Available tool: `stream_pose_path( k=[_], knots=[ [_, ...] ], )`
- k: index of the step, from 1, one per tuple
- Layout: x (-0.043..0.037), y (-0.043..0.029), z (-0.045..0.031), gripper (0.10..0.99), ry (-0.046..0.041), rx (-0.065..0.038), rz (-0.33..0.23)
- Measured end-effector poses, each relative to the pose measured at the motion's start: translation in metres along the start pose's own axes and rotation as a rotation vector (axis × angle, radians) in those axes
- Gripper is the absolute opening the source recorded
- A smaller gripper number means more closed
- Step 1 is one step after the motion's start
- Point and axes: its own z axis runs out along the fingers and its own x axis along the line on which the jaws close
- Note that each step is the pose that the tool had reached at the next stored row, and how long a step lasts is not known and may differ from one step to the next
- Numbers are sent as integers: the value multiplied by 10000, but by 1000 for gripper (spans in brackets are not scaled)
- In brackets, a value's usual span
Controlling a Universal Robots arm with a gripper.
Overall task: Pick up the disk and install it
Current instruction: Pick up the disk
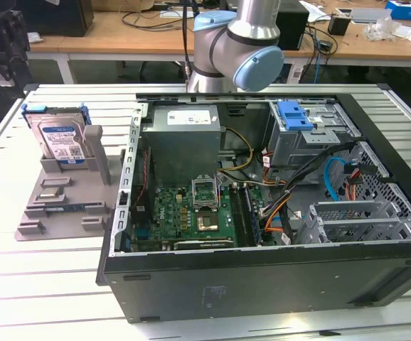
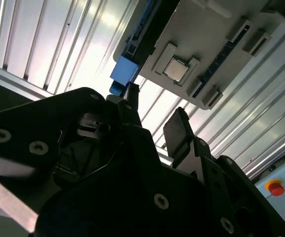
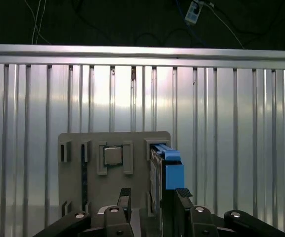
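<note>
Worktop was of ribbed aluminium slats, pale and glaring under the lights; wooden desks behind it carried cables and small boxes; the floor beyond was dark. An open black computer case lay on its side at mid-worktop, mainboard exposed; the arm rose behind it. A grey holder sat at the exterior view's left of the case; the disk stood upright in a slot of it, blue rails either side, not yet lifted. Disk label was blue and white with a barcode; the grey box in the case bore a white sticker; I could not read the print on either. In both wrist views the jaws stood apart, empty, clear of the disk; possibly a processor chip lay in a recess of the holder. In the second wrist view a red button on a yellow base showed beside the slats.
</note>
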Motion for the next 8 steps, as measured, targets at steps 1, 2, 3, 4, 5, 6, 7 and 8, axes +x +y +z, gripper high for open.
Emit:
stream_pose_path(
  k=[1,2,3,4,5,6,7,8],
  knots=[
    [-15,-2,2,482,0,0,0],
    [-51,-7,7,482,-1,1,0],
    [-100,-14,14,482,-1,1,1],
    [-134,-19,25,482,0,0,-1],
    [-155,-22,35,482,1,-2,-1],
    [-172,-26,48,482,1,-1,0],
    [-197,-32,83,482,1,1,1],
    [-211,-34,123,482,3,-2,0]
  ],
)
